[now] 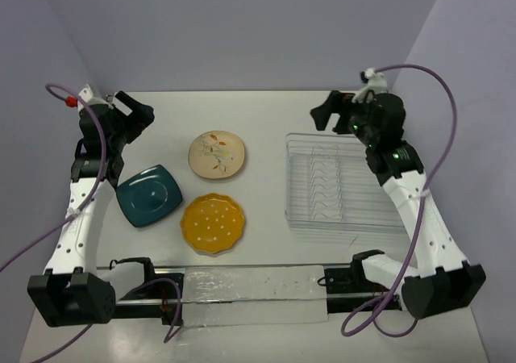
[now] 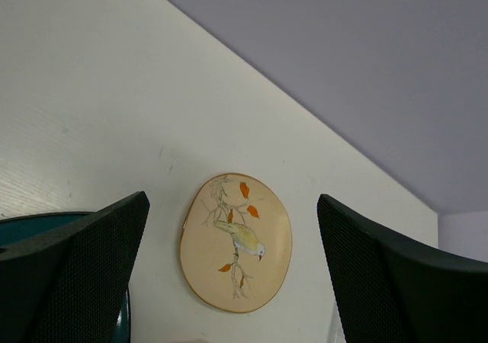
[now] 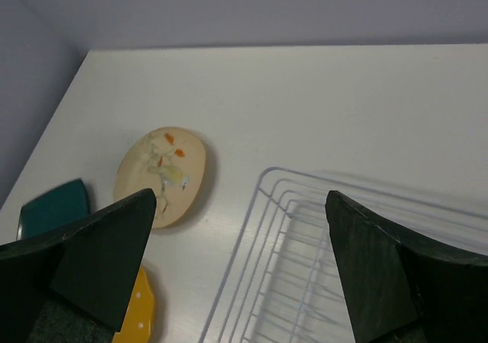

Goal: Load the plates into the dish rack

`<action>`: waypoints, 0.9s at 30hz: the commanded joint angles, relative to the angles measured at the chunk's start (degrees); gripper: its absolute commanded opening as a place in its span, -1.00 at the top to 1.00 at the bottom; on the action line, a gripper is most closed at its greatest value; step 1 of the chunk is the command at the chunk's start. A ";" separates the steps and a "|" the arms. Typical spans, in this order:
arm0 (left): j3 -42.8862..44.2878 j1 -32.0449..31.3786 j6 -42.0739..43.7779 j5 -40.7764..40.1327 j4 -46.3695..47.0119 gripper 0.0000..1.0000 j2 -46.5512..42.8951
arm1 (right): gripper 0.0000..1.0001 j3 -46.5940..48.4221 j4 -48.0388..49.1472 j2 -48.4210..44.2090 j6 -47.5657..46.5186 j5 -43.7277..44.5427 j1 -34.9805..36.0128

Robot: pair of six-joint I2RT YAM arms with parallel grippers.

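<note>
Three plates lie flat on the white table: a cream plate with a bird print [image 1: 217, 154], a dark teal rounded-square plate [image 1: 148, 194] and a yellow-orange dotted plate [image 1: 212, 223]. The clear wire dish rack [image 1: 343, 190] stands empty at the right. My left gripper [image 1: 139, 113] is open and empty, raised at the far left; its wrist view shows the cream plate [image 2: 235, 242] between the fingers. My right gripper [image 1: 326, 110] is open and empty above the rack's far left corner [image 3: 305, 267]. The right wrist view also shows the cream plate [image 3: 162, 174], teal plate [image 3: 52, 208] and yellow plate [image 3: 141, 314].
A clear strip [image 1: 254, 295] lies along the table's near edge between the arm bases. Purple cables loop beside both arms. Lilac walls close in the table at the back and sides.
</note>
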 commanded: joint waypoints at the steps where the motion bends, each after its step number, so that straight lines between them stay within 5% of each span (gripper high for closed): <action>1: 0.09 0.01 2.03 5.57 2.94 -0.99 3.99 | -0.99 8.00 2.55 8.37 -5.81 -2.96 8.57; 7: -0.45 0.04 2.24 10.23 3.15 -0.99 12.22 | -0.99 18.50 2.33 25.12 -0.80 -8.70 12.61; 15: -0.80 -2.35 4.79 10.98 2.96 -0.99 21.10 | -0.99 33.79 -2.98 48.39 2.18 2.56 20.69; 27: 0.85 -4.23 7.32 16.80 5.17 -0.98 32.01 | -0.99 41.57 -5.61 65.51 12.68 4.05 22.73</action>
